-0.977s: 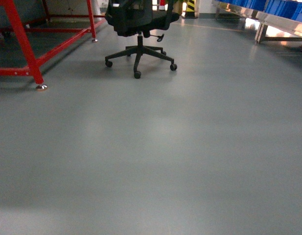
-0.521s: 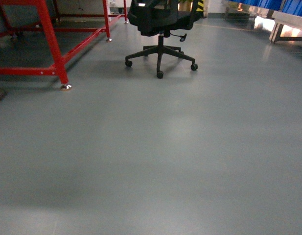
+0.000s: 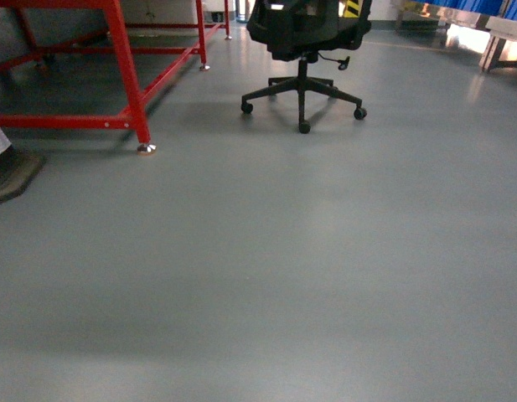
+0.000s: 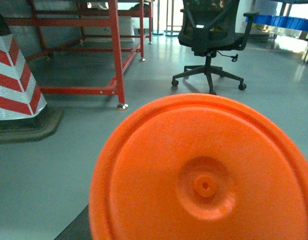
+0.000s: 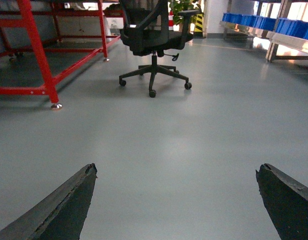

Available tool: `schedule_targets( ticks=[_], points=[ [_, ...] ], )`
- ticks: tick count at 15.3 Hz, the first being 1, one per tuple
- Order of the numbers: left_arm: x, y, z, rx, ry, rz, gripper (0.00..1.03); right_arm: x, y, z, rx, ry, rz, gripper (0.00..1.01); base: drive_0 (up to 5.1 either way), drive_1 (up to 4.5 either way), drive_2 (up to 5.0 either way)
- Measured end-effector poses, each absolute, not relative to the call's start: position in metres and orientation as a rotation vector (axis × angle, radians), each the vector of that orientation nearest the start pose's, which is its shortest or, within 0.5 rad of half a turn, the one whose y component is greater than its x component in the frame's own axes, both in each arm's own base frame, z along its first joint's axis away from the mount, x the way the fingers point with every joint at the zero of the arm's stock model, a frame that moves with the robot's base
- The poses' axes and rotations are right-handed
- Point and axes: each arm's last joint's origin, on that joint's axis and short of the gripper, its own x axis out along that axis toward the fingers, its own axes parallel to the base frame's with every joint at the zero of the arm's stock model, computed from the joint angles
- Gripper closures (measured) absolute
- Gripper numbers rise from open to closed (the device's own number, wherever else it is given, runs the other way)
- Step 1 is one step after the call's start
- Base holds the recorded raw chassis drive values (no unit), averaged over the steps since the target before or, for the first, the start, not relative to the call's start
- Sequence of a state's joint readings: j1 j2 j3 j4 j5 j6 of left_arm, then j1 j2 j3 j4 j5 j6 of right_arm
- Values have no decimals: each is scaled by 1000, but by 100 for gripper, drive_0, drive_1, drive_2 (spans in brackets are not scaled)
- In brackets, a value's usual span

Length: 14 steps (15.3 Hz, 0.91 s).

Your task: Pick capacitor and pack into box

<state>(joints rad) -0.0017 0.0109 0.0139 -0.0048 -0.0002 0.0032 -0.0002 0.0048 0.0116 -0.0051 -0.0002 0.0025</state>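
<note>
In the right wrist view the right gripper showed two dark fingers at the lower corners, spread wide with bare grey floor between them. In the left wrist view an orange capacitor filled the lower frame; the left gripper itself was mostly hidden, so its jaws could not be judged. Farther off, a striped cone stood at the left, a red frame at upper left, and a black office chair at upper centre. Blue bins lined the upper right. No box appeared in any view.
</note>
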Motion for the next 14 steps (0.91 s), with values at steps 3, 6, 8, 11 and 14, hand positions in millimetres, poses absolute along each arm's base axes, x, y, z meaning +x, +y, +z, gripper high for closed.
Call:
schedule_targets(
  ticks=[3,6,8,11,14],
  points=[
    [98,0,167,3,3,-2,59,97,0,166,2,-1,0,3,-497,238,238],
    [98,0,167,3,0,-2,59,97,0,167,2,-2,0,3,-490,303,181],
    [98,0,167,3,4,-2,59,97,0,167,2,-2,0,3,-481,345,157],
    [98,0,167,3,4,0,59,97,0,167,2,-2,0,3,-488,338,150],
    [98,0,167,3,3,-2,59,97,0,167,2,-4,0,3,-491,335,147]
  ],
)
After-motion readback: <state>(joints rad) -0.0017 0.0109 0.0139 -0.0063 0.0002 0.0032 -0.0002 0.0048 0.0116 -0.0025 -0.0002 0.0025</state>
